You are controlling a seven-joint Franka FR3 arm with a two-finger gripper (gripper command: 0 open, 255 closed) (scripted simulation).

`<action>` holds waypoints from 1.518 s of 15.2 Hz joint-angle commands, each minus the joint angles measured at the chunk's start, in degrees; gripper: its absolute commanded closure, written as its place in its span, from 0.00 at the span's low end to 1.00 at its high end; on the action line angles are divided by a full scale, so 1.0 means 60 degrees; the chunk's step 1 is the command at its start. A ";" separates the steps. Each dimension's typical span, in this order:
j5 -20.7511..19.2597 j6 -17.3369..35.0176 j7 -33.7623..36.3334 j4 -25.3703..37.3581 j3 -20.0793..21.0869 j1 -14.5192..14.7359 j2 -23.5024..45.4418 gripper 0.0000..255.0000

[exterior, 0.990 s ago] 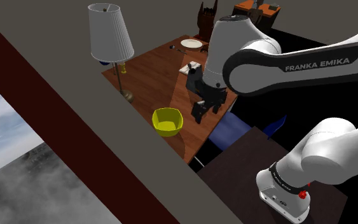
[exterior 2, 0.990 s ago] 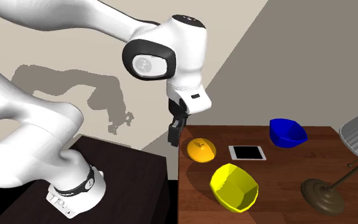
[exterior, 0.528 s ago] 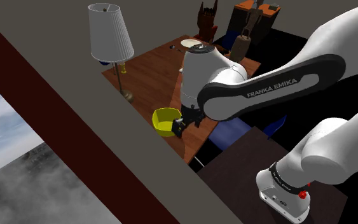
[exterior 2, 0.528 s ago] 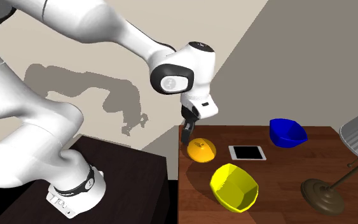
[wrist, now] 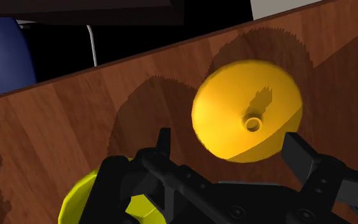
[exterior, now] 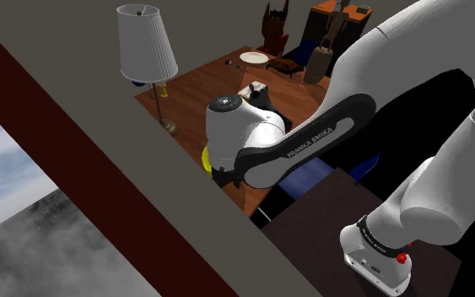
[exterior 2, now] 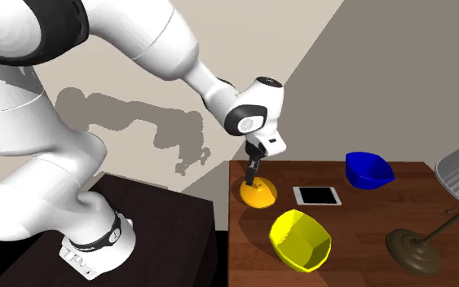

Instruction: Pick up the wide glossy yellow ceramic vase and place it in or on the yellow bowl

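The white arm's black claw [exterior 2: 252,178] hangs just above the wide yellow vase [exterior 2: 259,193], its fingers spread apart and gripping nothing. Looking along the claw [wrist: 228,138], we see the vase [wrist: 247,111] directly beneath it. One finger [wrist: 164,142] stands off each flank, and neither touches the glossy shell. The vase stands upright near the edge of the brown wood-grained tabletop [exterior 2: 358,220]. It is a squat dome, far broader than it is tall, so its long spread lies flat across the wood. Its small round mouth points straight up at the claw.

The yellow bowl [exterior 2: 301,239] stands close by on one side of the claw, clear of the vase, and we see its rim [wrist: 82,198] peeking out from behind the claw's housing. A tablet [exterior 2: 317,196] lies flat just past the vase from the claw. A blue bowl [exterior 2: 369,168] stands farther off on that side, with a lamp base [exterior 2: 415,249] farther still.
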 commanded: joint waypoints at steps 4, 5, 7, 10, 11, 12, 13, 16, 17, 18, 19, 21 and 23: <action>-0.1714 0.0350 0.1654 0.1376 -0.0438 0.0872 0.2154 0.00; -0.1968 0.0377 0.1903 0.1682 -0.0576 0.1098 0.2550 0.00; -0.2066 0.0480 0.1977 0.1710 -0.0666 0.1183 0.2694 0.00; -0.2313 0.0772 0.2144 0.1700 -0.0840 0.1307 0.3006 0.00; -0.2396 0.0868 0.2200 0.1701 -0.0899 0.1350 0.3112 0.00; -0.2478 0.0962 0.2255 0.1704 -0.0961 0.1394 0.3218 0.00; -0.2607 0.1110 0.2343 0.1713 -0.1059 0.1464 0.3388 0.00; -0.2606 0.1110 0.2342 0.1713 -0.1061 0.1466 0.3387 0.00; -0.2606 0.1110 0.2342 0.1713 -0.1061 0.1466 0.3387 0.00; -0.2606 0.1110 0.2342 0.1713 -0.1061 0.1466 0.3387 0.00; -0.2606 0.1110 0.2342 0.1713 -0.1061 0.1466 0.3387 0.00; -0.2605 0.1109 0.2341 0.1713 -0.1060 0.1465 0.3387 0.00; -0.2605 0.1109 0.2341 0.1713 -0.1060 0.1465 0.3387 1.00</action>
